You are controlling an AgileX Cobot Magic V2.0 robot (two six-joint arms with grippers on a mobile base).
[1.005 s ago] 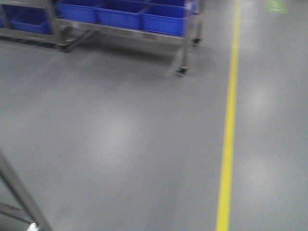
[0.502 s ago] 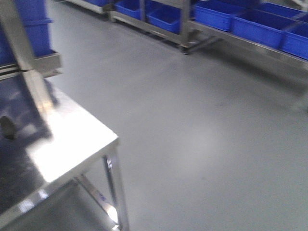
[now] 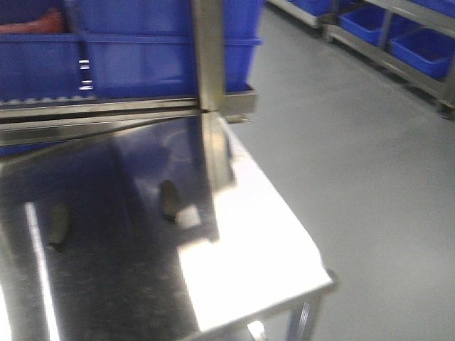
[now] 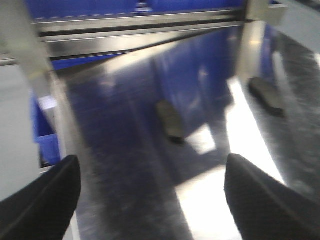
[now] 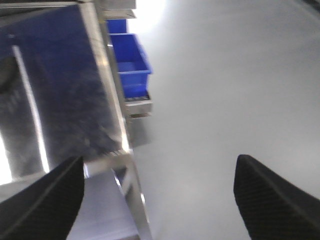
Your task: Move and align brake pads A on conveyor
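Note:
Two dark-grey brake pads lie on the shiny steel table (image 3: 270, 263): one (image 3: 169, 199) near the middle, another (image 3: 57, 225) to its left. In the left wrist view they show as one pad (image 4: 170, 120) at the centre and one (image 4: 267, 96) at the right. My left gripper (image 4: 152, 192) is open and empty above the table, short of the pads. My right gripper (image 5: 160, 195) is open and empty over the table's corner and the floor. The conveyor is out of view.
A roller rack with blue bins (image 3: 135, 50) stands behind the table, with a steel upright post (image 3: 210, 57). More blue bins on racks (image 3: 419, 42) stand at the far right across the grey floor (image 3: 370, 163). A blue bin (image 5: 130, 65) sits beside the table.
The front view has swung left: the steel table with pads now fills the left half, and the floor and far racks have slid to the right.

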